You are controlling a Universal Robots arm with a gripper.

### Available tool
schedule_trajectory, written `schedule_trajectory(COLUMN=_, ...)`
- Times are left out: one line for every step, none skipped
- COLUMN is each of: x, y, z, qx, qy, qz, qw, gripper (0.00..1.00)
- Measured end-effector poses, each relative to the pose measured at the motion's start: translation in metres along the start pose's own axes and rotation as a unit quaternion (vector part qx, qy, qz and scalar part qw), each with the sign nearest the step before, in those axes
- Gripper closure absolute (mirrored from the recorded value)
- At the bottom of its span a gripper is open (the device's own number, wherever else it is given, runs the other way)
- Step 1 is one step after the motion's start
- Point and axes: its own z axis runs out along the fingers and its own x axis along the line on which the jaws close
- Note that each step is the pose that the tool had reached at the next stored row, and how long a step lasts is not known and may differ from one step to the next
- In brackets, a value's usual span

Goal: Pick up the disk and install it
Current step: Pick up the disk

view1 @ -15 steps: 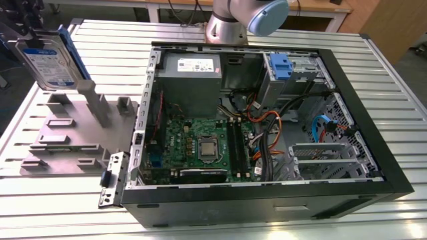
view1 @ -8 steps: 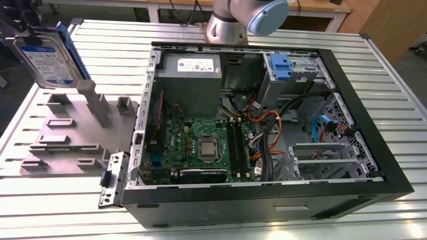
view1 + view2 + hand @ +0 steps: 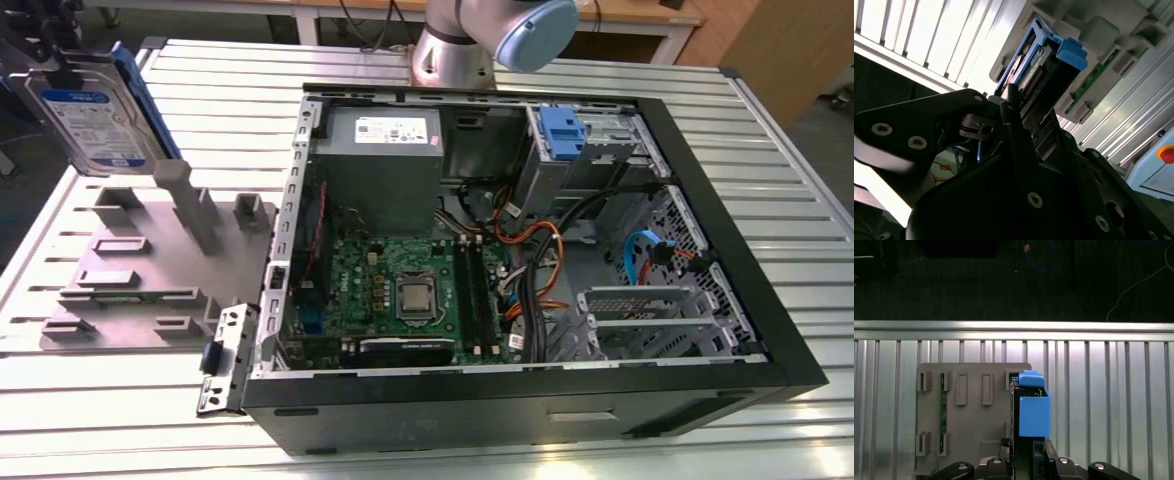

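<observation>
The disk [image 3: 94, 115] is a silver-grey drive with a blue-and-white label and blue side rails. It hangs upright in the air at the exterior view's far left, above the grey fixture plate [image 3: 134, 290]. My gripper [image 3: 56, 55] is shut on its upper part. In the first wrist view the disk [image 3: 1031, 412] shows edge-on with its blue rail, held between my gripper's [image 3: 1026, 452] fingers over the plate [image 3: 969, 435]. The second wrist view has the disk [image 3: 1046, 65] sticking out beyond my gripper [image 3: 1019, 117].
An open computer case [image 3: 787, 370] lies on the slatted metal table [image 3: 801, 150] to the exterior view's right of the plate. Inside are a grey power-supply box [image 3: 380, 150], a motherboard [image 3: 400, 290], cables and a drive cage with a blue tab [image 3: 561, 130]. The arm's base [image 3: 454, 50] stands behind the case.
</observation>
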Motion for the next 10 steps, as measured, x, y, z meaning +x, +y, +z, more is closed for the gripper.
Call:
schedule_trajectory(x=0.0000, y=0.0001, z=-0.0012, qx=0.0001, qy=0.0000, qz=0.000, qw=1.00000, gripper=0.65)
schedule_trajectory(x=-0.0001, y=0.0001, z=-0.0028, qx=0.0002, qy=-0.0001, qz=0.000, qw=1.00000, gripper=0.65)
schedule_trajectory(x=-0.0001, y=0.0002, z=-0.0044, qx=0.0001, qy=-0.0001, qz=0.000, qw=1.00000, gripper=0.65)
schedule_trajectory(x=-0.0002, y=0.0003, z=-0.0061, qx=0.0002, qy=-0.0001, qz=0.000, qw=1.00000, gripper=0.65)
schedule_trajectory(x=-0.0003, y=0.0004, z=-0.0078, qx=0.0002, qy=-0.0001, qz=0.000, qw=1.00000, gripper=0.65)
schedule_trajectory(x=-0.0003, y=0.0004, z=-0.0093, qx=0.0002, qy=-0.0001, qz=0.000, qw=1.00000, gripper=0.65)
schedule_trajectory(x=-0.0004, y=0.0005, z=-0.0107, qx=0.0001, qy=-0.0001, qz=0.000, qw=1.00000, gripper=0.65)
schedule_trajectory(x=-0.0004, y=0.0005, z=-0.0114, qx=0.0002, qy=-0.0001, qz=0.000, qw=1.00000, gripper=0.65)
schedule_trajectory(x=-0.0004, y=0.0005, z=-0.0114, qx=0.0003, qy=-0.0002, qz=0.000, qw=1.00000, gripper=0.65)
schedule_trajectory(x=-0.0004, y=0.0005, z=-0.0114, qx=0.0003, qy=-0.0002, qz=0.000, qw=1.00000, gripper=0.65)
